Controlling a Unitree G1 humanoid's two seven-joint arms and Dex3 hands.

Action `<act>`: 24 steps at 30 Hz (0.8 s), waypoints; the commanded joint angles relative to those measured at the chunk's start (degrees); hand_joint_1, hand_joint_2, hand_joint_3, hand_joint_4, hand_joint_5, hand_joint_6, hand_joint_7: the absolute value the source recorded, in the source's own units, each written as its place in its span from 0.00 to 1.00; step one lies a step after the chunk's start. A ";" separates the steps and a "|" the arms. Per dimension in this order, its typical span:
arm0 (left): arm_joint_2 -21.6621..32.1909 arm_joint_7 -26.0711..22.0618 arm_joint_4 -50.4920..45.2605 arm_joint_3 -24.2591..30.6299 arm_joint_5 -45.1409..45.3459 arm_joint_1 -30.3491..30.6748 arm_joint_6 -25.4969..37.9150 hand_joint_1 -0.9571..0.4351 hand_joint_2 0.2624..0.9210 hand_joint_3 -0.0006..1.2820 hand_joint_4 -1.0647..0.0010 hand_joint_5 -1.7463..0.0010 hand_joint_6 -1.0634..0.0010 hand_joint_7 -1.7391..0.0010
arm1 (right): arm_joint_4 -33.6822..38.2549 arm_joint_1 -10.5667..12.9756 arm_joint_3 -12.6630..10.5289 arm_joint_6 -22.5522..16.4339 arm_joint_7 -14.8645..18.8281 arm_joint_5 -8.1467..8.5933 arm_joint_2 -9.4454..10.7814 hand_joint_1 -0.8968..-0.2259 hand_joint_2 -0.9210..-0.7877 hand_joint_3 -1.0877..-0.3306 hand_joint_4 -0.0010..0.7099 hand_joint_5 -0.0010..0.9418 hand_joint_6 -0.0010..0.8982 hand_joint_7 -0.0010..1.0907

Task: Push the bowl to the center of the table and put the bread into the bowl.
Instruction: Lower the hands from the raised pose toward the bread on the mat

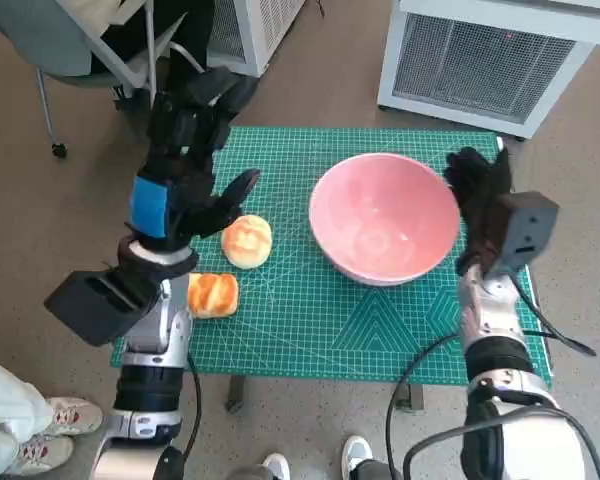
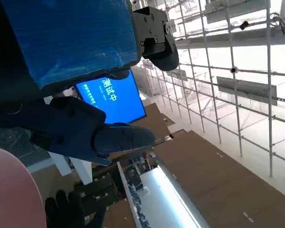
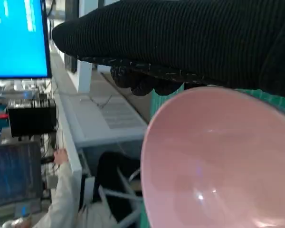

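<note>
A pink bowl (image 1: 385,215) stands right of the middle of the green mat (image 1: 360,320). My gloved right hand (image 1: 483,195) lies flat against the outside of its right rim, holding nothing. In the right wrist view the glove (image 3: 180,38) hangs just over the bowl's rim (image 3: 218,161). A round bun (image 1: 247,241) and a browner piece of bread (image 1: 212,295) lie on the mat's left part. My left hand (image 1: 185,165) is raised above the mat's left edge, over the bun, with fingers spread and empty. The left wrist view shows those fingers (image 2: 85,133) and a bit of the bowl (image 2: 9,190).
A chair (image 1: 80,40) stands beyond the table's far left corner and a white grilled unit (image 1: 490,60) beyond the far right. A person's shoes (image 1: 50,420) are on the floor at the near left. A person's sleeve (image 3: 61,190) shows in the right wrist view.
</note>
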 commanded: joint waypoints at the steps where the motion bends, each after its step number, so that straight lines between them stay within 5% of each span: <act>1: 1.05 0.58 -1.96 0.61 0.09 1.69 0.41 0.36 1.00 0.23 0.75 0.83 0.91 0.61 | 1.30 -0.62 -0.27 2.21 0.14 0.03 1.97 0.67 0.00 0.30 0.30 0.00 0.12 0.26; 9: 1.79 1.05 -3.59 0.99 -0.10 3.61 0.82 0.35 1.00 0.23 0.70 0.85 0.88 0.62 | 1.64 -1.65 0.30 3.38 0.35 -0.86 2.63 0.67 0.00 0.32 0.31 0.01 0.13 0.25; 15: 3.34 0.59 -4.97 1.88 -0.05 6.38 0.34 0.35 1.00 0.23 0.70 0.85 0.87 0.63 | 1.03 -1.85 0.90 2.04 1.37 -1.27 1.30 0.67 0.00 0.31 0.31 0.00 0.13 0.25; 21: 8.05 -1.56 -6.06 2.91 1.05 9.34 0.20 0.34 1.00 0.23 0.70 0.89 0.86 0.65 | -1.09 -2.95 2.00 -2.39 1.41 -1.70 -0.02 0.64 0.00 0.32 0.29 0.00 0.14 0.25; 24: 12.71 -3.99 -6.66 3.20 2.76 11.24 0.33 0.32 1.00 0.24 0.69 0.91 0.86 0.66 | -3.33 -2.89 3.46 -7.48 0.36 -3.21 -0.59 0.63 0.00 0.34 0.29 0.00 0.14 0.25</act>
